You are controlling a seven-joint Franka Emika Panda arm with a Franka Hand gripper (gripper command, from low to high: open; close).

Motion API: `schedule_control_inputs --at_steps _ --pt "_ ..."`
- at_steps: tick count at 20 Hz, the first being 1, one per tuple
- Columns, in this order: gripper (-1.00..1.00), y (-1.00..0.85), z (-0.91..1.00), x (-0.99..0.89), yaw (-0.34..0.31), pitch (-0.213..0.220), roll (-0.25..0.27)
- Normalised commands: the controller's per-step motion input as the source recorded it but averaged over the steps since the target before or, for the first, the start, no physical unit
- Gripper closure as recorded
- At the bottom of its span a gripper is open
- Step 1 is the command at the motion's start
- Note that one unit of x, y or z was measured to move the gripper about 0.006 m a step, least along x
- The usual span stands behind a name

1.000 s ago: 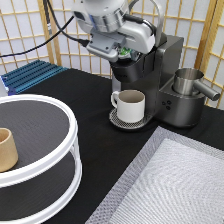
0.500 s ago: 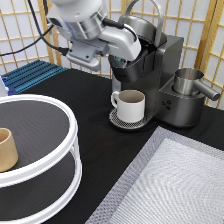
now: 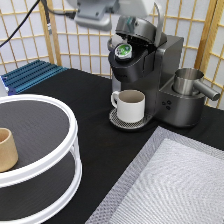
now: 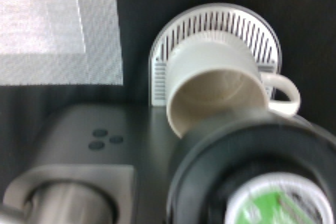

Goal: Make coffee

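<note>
green-and-white foil top of the coffee pod (image 3: 123, 50) sits seated in the open brew chamber of the dark coffee maker (image 3: 150, 70), lid up; wrist view confirms pod (image 4: 283, 204) in the round holder directly above the mug. cream mug (image 3: 130, 105) is on the drip grate (image 3: 120, 121) under the spout, handle toward the exterior view's left, looks empty in wrist view (image 4: 217, 100). robot hand (image 3: 95, 15) is at the exterior view's top, above and to the left of the machine, apart from it; pincer itself isn't visible enough, cannot tell if released or clenched, nothing seen held. judgement: pod loading step looks done, lid not yet closed, brew not started. closing calls for a downward push on the raised lid without knocking the mug. tan cup (image 3: 6, 149) on the white tiered stand (image 3: 60, 125) is untouched, well apart on the desk (image 3: 90, 90).
</note>
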Motion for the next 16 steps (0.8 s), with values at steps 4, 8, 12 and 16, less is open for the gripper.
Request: schedule_control_inputs --at_steps 4,8,12,16 --pt "-1.00 0.81 0.73 -0.02 -0.055 -0.002 -0.268" --pt "-1.00 0.81 0.69 0.01 -0.051 0.000 -0.295" --pt "-1.00 0.75 0.45 0.25 -0.028 0.000 -0.309" --pt "-1.00 0.40 0.08 0.38 -0.007 0.001 -0.250"
